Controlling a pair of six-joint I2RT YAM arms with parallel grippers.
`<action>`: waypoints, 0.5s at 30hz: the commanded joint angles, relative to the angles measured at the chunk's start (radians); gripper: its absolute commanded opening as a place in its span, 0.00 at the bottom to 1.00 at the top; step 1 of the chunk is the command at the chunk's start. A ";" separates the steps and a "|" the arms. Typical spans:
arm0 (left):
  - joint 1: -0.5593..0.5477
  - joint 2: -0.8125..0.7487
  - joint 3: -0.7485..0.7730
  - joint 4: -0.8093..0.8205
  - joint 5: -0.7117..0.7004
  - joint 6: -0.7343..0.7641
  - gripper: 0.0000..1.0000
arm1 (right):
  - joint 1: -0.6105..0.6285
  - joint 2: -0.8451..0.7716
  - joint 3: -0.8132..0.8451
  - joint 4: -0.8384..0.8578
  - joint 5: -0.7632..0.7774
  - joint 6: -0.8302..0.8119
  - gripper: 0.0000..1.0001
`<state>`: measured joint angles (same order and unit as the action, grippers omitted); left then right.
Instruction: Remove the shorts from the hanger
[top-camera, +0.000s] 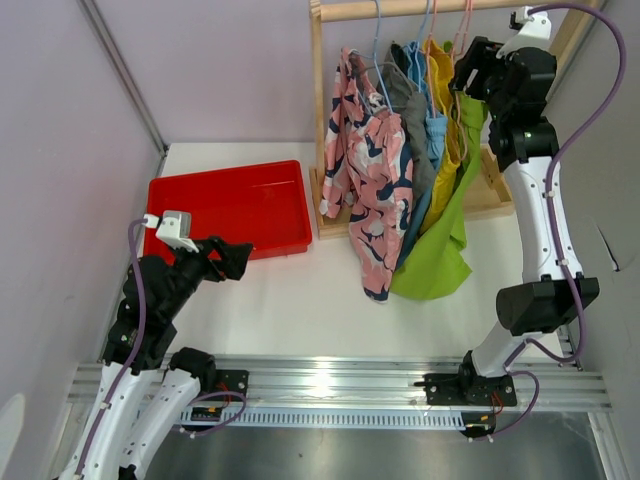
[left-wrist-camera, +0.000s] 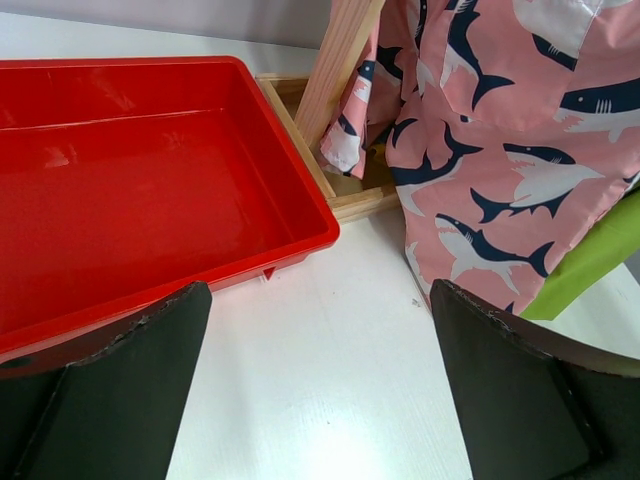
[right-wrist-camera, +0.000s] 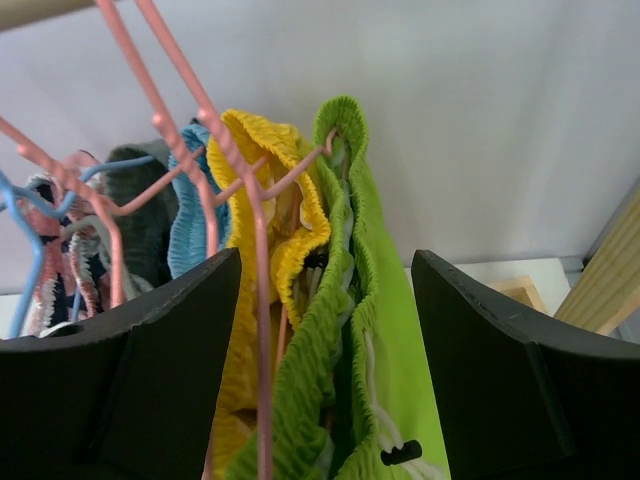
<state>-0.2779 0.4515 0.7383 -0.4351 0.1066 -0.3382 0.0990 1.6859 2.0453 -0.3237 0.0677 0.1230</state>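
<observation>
The shorts, five soft cloth pairs, hang bunched on wire hangers from the rail of a pale wooden rack at the far side of the white counter in the top view. From the left they are pink shark-print shorts, dark grey shorts, light blue shorts, yellow shorts and lime green shorts. Each hangs waistband up with its long axis vertical and its legs trailing toward the counter. The right tool sits high beside the green and yellow waistbands. The left tool is low by a red plastic tray, well apart from the rack.

In the left wrist view, the left tool is spread wide and holds nothing. The tray and the pink pair's hem lie ahead.

In the right wrist view, the right tool gapes wide, one finger on either side of the gathered green and yellow waistbands, and is closed on neither. A pink wire hanger runs down just in front.

The cloth looks light and limp, so it will likely sag and drag. The thick elastic waistband seems the surest hold, provided the hanger wire is kept out of the pinch.
</observation>
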 joint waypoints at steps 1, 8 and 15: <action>-0.004 0.004 -0.002 0.021 -0.010 0.015 0.98 | -0.004 0.003 0.010 0.029 -0.020 0.007 0.75; -0.004 0.004 -0.001 0.019 -0.010 0.015 0.98 | -0.002 0.035 0.009 0.031 -0.020 0.007 0.72; -0.004 0.010 -0.001 0.018 -0.008 0.015 0.98 | -0.005 0.129 0.094 -0.003 -0.040 0.015 0.56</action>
<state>-0.2779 0.4519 0.7383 -0.4351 0.1066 -0.3378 0.0948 1.7596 2.0792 -0.3145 0.0486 0.1364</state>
